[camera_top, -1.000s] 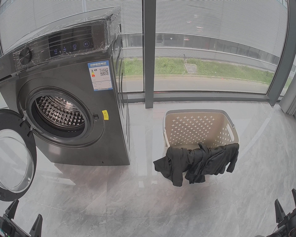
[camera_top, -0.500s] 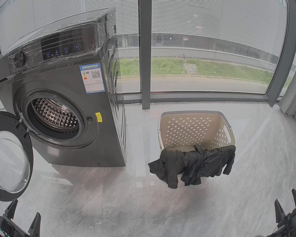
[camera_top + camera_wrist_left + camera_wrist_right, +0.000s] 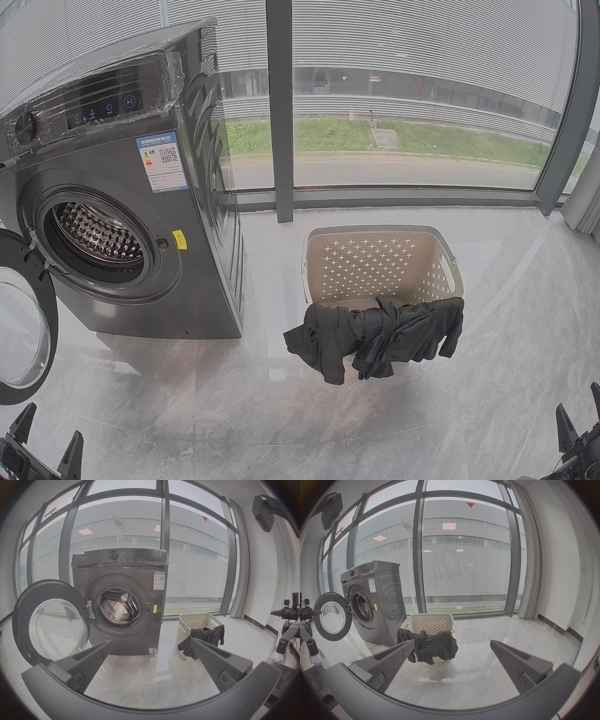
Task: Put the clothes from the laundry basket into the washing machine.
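Clothes point(image 3: 375, 334) draped over laundry basket point(image 3: 369, 265) near rim, beside open washing machine point(image 3: 100, 156). Left gripper point(image 3: 150, 641), right gripper point(image 3: 452, 642) spread wide, empty.

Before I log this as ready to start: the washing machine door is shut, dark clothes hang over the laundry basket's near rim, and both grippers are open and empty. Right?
Not quite. The washing machine door is open, swung wide to the side, as the left wrist view shows. The rest of your statement stands.
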